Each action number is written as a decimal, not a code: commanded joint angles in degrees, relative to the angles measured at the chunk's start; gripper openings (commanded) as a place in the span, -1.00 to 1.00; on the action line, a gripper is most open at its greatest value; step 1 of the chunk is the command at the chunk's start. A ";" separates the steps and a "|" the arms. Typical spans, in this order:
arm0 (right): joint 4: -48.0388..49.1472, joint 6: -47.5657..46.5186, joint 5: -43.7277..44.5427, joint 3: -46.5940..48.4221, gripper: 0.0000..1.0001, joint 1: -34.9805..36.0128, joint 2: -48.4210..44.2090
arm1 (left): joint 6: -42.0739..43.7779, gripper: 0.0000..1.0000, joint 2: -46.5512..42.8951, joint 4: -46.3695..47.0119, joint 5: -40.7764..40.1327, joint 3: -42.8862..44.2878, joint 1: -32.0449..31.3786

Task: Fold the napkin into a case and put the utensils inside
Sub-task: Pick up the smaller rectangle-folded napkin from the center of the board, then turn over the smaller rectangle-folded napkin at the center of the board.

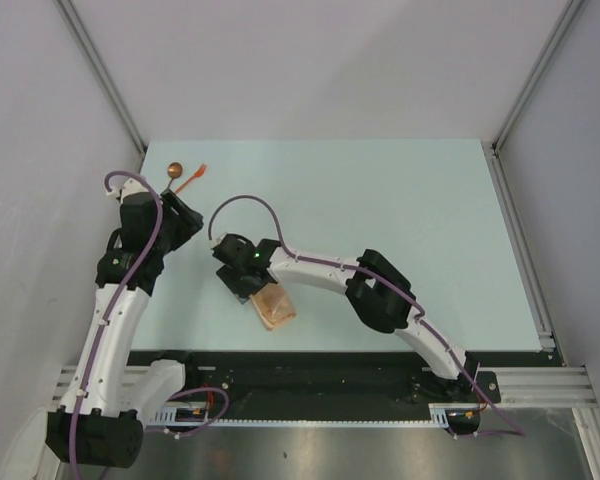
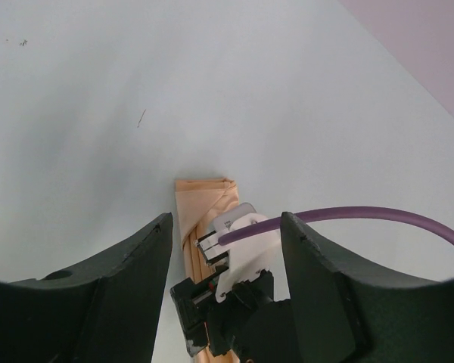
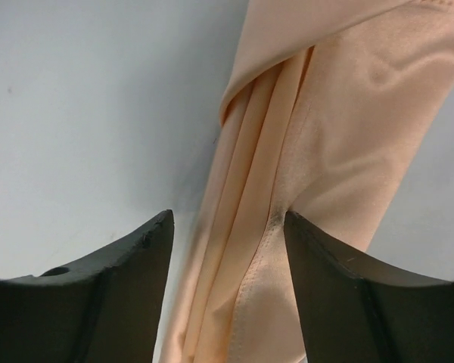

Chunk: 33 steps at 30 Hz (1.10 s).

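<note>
Smooth, faintly satiny cloth napkin [image 3: 348,136]

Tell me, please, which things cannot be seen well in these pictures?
- Top view: the right gripper covers one end of the napkin; the utensils are too small to show fine detail.
- Left wrist view: the right gripper hides the napkin's near part; the utensils are out of frame.
- Right wrist view: the napkin runs past the top and bottom edges, so its ends are unseen.

You're in a robot lab cell.
Your pale worktop [image 1: 380,200] sits boxed by plain grey panels [image 1: 330,60] and aluminium framing [image 1: 540,383].
</note>
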 commanded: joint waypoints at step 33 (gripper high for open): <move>54.29 34.82 -47.41 -35.72 -1.00 -18.10 -17.49 | 5.70 0.24 2.35 8.69 14.89 -2.52 0.41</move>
